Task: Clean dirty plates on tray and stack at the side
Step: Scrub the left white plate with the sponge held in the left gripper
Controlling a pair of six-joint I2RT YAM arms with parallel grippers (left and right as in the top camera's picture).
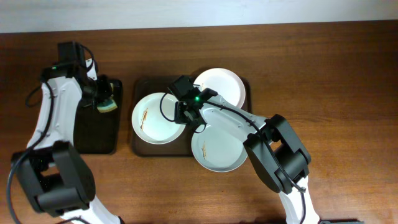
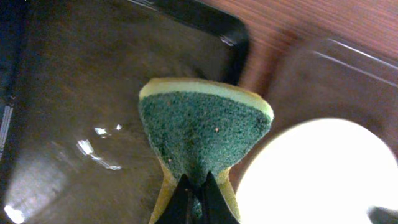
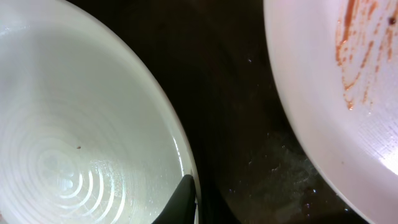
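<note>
Three plates lie on the brown tray [image 1: 143, 148]. The left plate [image 1: 155, 118], pale mint-tinted, has a brownish smear on its left side. The back plate [image 1: 219, 87] has a reddish-brown smear. The front plate [image 1: 217, 148] has a smear and overhangs the tray's front rim. My right gripper [image 1: 186, 116] is shut on the left plate's right rim; in the right wrist view one finger [image 3: 193, 202] lies on that rim [image 3: 93, 143], and the smeared back plate is opposite. My left gripper [image 2: 198, 200] is shut on a green-and-yellow sponge [image 2: 205, 130] above the black tray [image 1: 93, 134].
The narrow black tray [image 2: 74, 81] stands left of the brown tray, close beside it. In the left wrist view the left plate [image 2: 317, 174] and the brown tray's rim [image 2: 339, 62] show to the right of the sponge. Bare wooden table [image 1: 336, 81] surrounds both trays.
</note>
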